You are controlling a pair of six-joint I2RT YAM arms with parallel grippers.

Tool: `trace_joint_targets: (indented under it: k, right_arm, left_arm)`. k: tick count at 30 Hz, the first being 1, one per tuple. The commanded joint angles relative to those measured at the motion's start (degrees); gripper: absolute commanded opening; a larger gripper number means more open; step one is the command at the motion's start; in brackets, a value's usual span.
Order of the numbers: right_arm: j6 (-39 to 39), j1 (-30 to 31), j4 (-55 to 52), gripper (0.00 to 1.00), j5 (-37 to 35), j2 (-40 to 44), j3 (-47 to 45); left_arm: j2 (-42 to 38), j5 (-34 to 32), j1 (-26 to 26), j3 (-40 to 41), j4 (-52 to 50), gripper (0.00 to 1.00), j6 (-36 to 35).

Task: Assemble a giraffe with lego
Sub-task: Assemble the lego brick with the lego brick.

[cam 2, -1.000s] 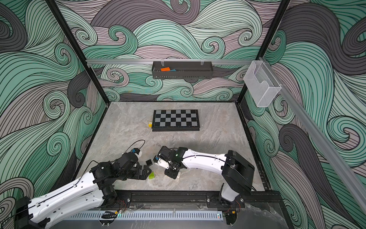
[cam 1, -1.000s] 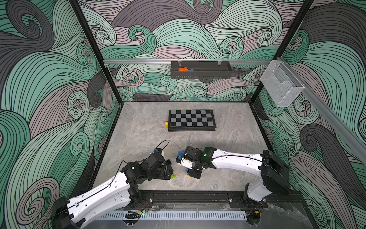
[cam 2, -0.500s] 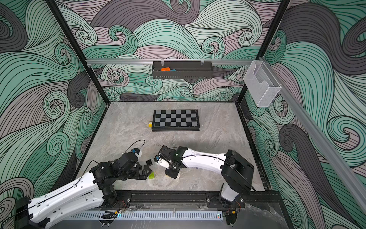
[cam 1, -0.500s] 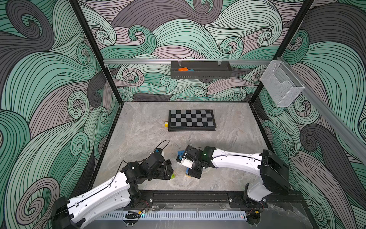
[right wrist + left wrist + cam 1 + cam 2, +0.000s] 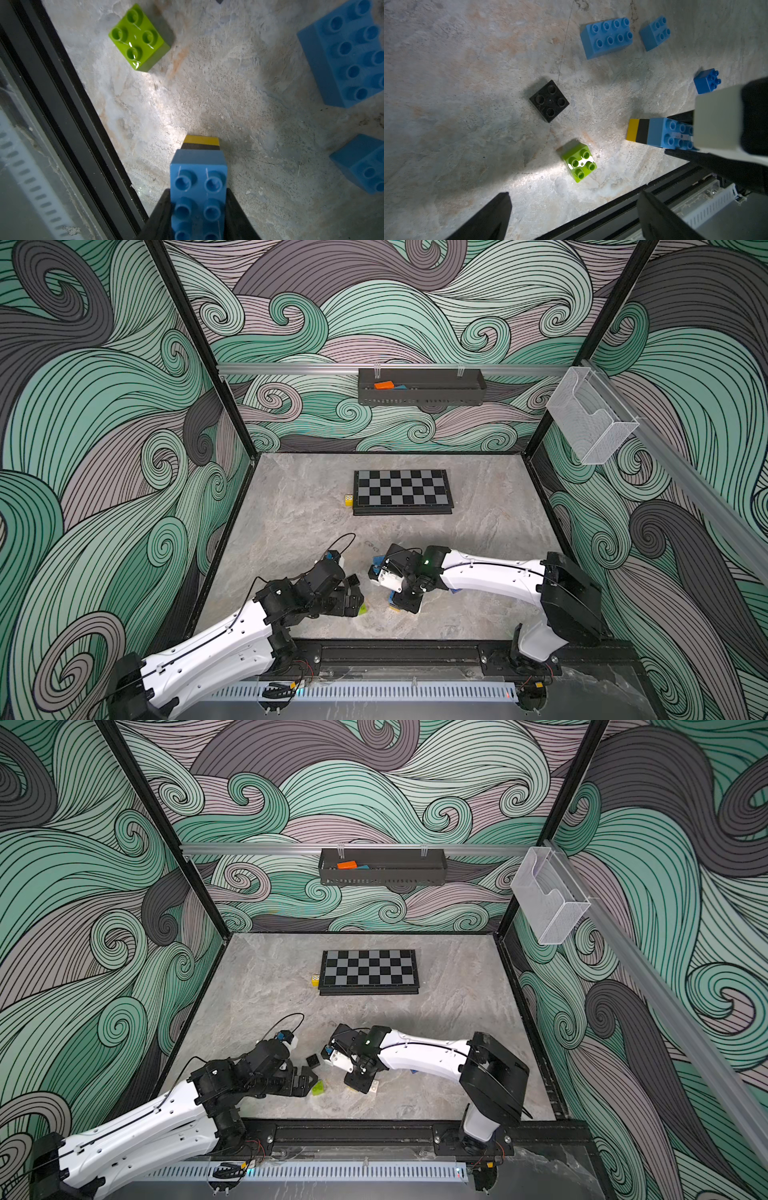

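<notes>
My right gripper [image 5: 197, 197] is shut on a long blue lego brick [image 5: 198, 182] that tops a black layer [image 5: 200, 147] and a yellow brick [image 5: 201, 140]; this giraffe stack [image 5: 660, 132] points its yellow end down at the table. The right gripper [image 5: 405, 599] sits near the front edge. My left gripper [image 5: 574, 194] is open and empty, its fingers apart just short of a loose lime green brick [image 5: 579, 164], as in a top view [image 5: 318, 1088]. A loose black brick [image 5: 549, 101], a long blue brick [image 5: 607, 37] and two square blue bricks [image 5: 655, 33] [image 5: 706, 82] lie beyond.
A chessboard [image 5: 402, 492] lies mid-table with a small yellow die [image 5: 348, 500] at its left edge. A black tray [image 5: 419, 387] with an orange block hangs on the back wall, and a clear bin [image 5: 590, 418] hangs at the right. The black front rail [image 5: 395, 649] runs close to both grippers.
</notes>
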State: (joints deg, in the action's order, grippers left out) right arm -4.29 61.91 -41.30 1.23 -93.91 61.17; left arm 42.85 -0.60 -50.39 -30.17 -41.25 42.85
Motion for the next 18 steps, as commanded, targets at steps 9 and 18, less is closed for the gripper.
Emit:
trace_joint_targets:
  k: [9, 18]
  right_arm:
    - [-0.8, -0.5, -6.5, 0.23, -2.7, -0.5, -1.7]
    - [-2.2, -0.5, -7.0, 0.23, -2.2, 0.7, -2.1]
  left_arm:
    - [-0.8, -0.1, -0.2, -0.2, -0.4, 0.99, -0.8]
    - [-0.7, 0.2, -0.2, -0.1, 0.0, 0.99, -0.9]
